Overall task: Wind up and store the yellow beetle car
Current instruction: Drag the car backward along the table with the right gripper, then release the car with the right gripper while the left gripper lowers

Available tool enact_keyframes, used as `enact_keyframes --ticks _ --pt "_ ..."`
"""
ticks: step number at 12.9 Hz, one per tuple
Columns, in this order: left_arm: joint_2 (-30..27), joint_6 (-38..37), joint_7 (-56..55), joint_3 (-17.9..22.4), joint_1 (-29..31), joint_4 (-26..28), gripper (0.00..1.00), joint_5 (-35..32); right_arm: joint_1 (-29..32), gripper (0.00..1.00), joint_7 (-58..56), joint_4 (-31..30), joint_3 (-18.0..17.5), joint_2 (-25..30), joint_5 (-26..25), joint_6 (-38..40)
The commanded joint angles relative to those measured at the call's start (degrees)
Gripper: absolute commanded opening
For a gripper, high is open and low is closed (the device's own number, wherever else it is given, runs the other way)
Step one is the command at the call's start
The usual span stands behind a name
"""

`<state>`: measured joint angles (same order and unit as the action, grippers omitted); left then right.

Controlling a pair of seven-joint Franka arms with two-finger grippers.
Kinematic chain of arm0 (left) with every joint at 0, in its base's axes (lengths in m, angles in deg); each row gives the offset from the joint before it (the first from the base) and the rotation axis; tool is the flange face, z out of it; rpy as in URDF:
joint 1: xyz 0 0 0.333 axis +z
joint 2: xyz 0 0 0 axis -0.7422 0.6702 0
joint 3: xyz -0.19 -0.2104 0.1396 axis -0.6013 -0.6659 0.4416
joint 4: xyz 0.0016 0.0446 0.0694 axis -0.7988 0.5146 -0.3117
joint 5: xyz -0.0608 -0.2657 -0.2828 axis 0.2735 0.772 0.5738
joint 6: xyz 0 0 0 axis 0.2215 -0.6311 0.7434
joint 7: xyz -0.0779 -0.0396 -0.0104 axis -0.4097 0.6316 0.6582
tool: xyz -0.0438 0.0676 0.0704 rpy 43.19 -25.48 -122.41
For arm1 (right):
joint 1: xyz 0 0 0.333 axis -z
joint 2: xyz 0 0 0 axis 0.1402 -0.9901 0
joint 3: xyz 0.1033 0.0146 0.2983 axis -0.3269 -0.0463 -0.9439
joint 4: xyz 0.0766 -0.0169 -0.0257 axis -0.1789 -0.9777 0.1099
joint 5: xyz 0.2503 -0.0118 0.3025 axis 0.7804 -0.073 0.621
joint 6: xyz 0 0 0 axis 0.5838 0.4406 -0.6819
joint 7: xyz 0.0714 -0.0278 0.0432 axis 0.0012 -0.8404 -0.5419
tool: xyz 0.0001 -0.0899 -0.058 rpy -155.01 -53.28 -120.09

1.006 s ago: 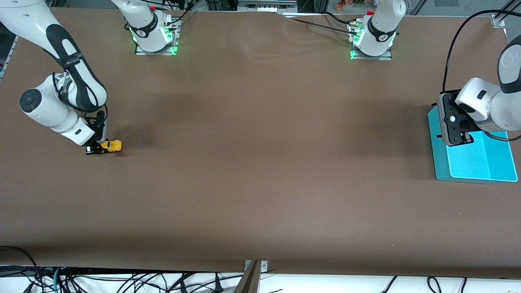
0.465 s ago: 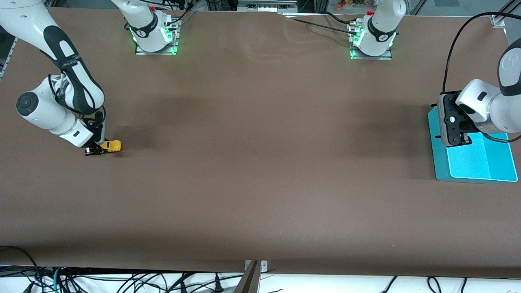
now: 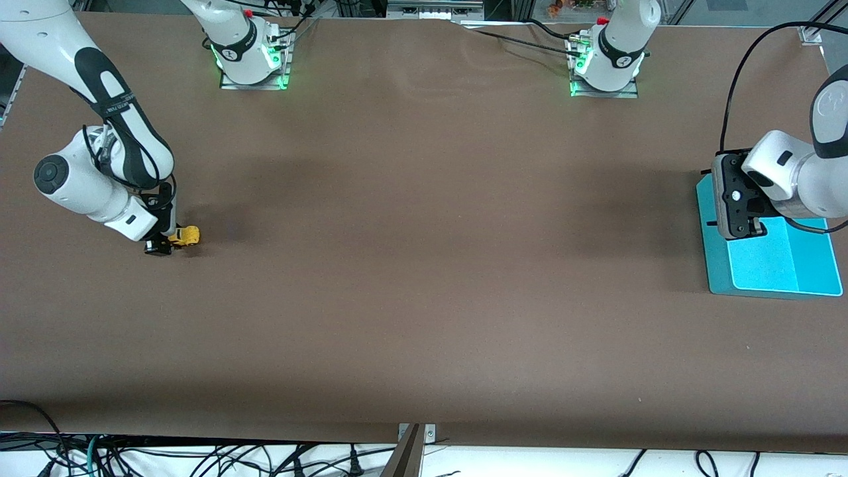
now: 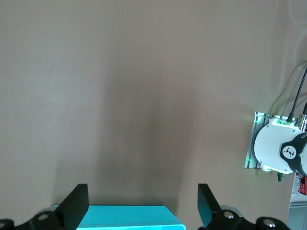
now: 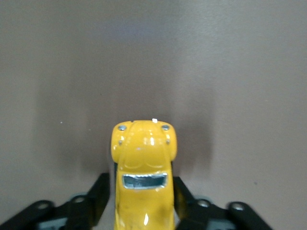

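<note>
The yellow beetle car [image 3: 185, 235] stands on its wheels on the brown table at the right arm's end. In the right wrist view the yellow beetle car [image 5: 144, 148] fills the middle, with its rounded hood pointing away from the hand. My right gripper [image 3: 159, 248] is down at the table around the car's rear. In that wrist view the right gripper [image 5: 140, 184] has a finger on each side of the body and a thin gap shows beside one finger. My left gripper [image 3: 714, 199] waits wide open and empty above the edge of a teal tray [image 3: 782, 265].
The teal tray [image 4: 120, 223] lies at the left arm's end of the table, its edge showing between the fingers of the left gripper [image 4: 143, 194]. Both arm bases [image 3: 252, 53] stand along the table's edge farthest from the front camera. Cables hang beneath the nearest edge.
The right gripper's fingers have eased off the car's sides, and its hand has shifted slightly toward the car. The car stays where it was. The left arm has barely moved.
</note>
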<state>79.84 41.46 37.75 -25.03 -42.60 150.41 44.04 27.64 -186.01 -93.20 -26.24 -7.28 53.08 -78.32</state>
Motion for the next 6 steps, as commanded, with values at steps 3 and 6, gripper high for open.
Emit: enact_keyframes --ticks 3,6 --pt "0.48 -0.41 0.95 -0.13 0.04 -1.37 1.0 1.52 0.9 0.71 -1.12 2.43 -0.77 -1.39 -0.24 3.25" --pt "0.66 -0.41 0.95 -0.22 -0.13 -1.37 1.0 1.78 0.81 0.82 -1.2 5.06 -0.77 -0.95 -0.33 6.75"
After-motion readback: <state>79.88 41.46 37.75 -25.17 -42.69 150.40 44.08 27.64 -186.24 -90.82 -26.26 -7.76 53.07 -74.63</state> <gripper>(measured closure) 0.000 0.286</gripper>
